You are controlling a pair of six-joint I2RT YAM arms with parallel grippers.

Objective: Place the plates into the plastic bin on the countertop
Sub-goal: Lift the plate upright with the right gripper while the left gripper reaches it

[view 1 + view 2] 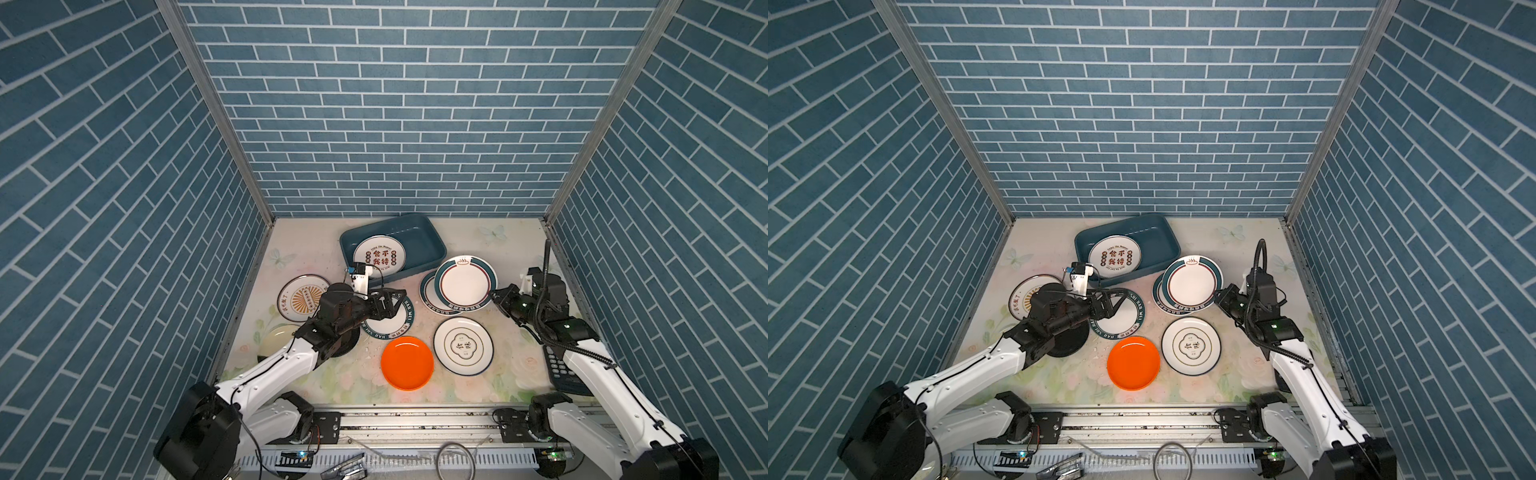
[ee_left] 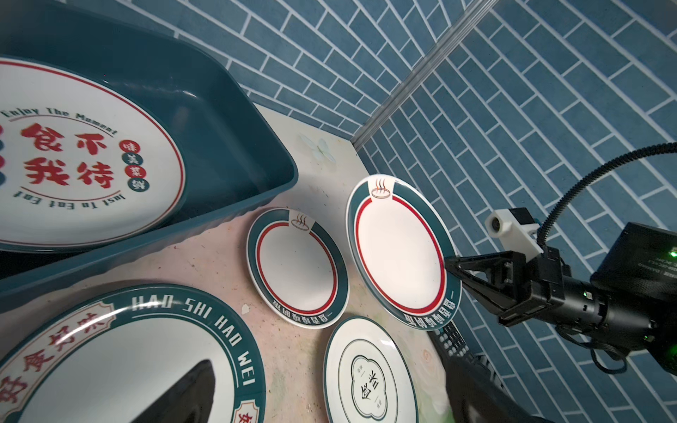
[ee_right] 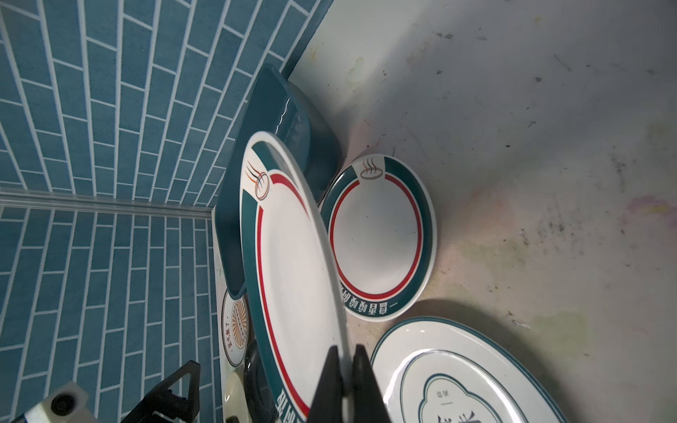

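Observation:
The dark teal plastic bin stands at the back of the flowered countertop, with one lettered plate inside. My right gripper is shut on the rim of a teal-and-red-rimmed plate, which it holds tilted above a matching plate. The right wrist view shows the pinch on that plate. My left gripper hangs open over the teal-rimmed "HAO SHI HAO WEI" plate, holding nothing. Orange, white, sunburst, cream and black plates lie around.
A black calculator lies by the right wall under my right arm. Blue brick walls close in the left, back and right sides. The metal rail with the arm bases runs along the front edge.

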